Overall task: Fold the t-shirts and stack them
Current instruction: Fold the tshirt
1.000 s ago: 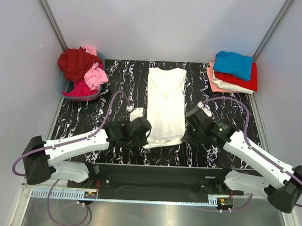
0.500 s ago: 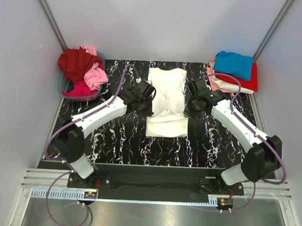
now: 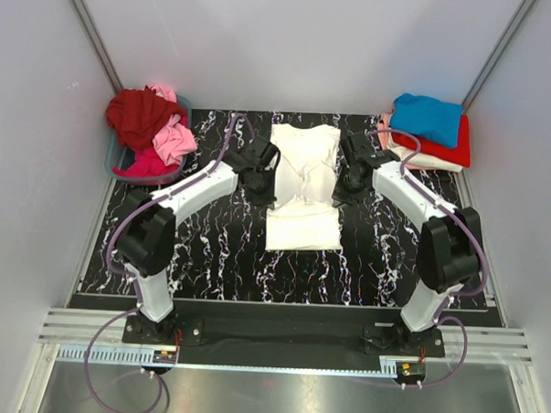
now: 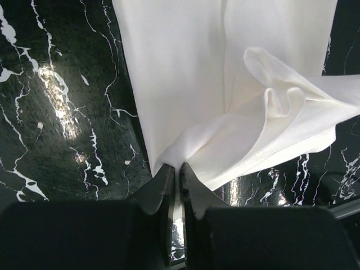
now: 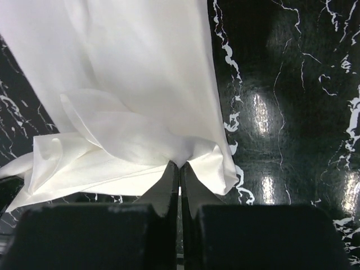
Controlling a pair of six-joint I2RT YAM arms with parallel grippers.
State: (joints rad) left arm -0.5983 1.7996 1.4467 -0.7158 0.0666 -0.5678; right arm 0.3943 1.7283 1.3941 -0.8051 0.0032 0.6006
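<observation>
Pinching the white t-shirt (image 3: pixel 303 185) from both sides, the left hand (image 4: pixel 175 171) and the right hand (image 5: pixel 180 167) each have their fingers closed almost to nothing on a bunched edge of it. How much cloth sits between the fingers is hidden. That shirt lies lengthwise on the black marbled tabletop (image 3: pixel 210 249), its near part doubled over and covering the layer beneath. Far to its left, a dark red shirt (image 3: pixel 138 112), a pink shirt (image 3: pixel 173 143) and a magenta shirt (image 3: pixel 145 164) bury a bin (image 3: pixel 113 158), with only its rim showing. Far to its right, a blue shirt (image 3: pixel 426 115) tops a stack where the red shirt (image 3: pixel 447 148) and the salmon shirt (image 3: pixel 385 138) show only as edges.
</observation>
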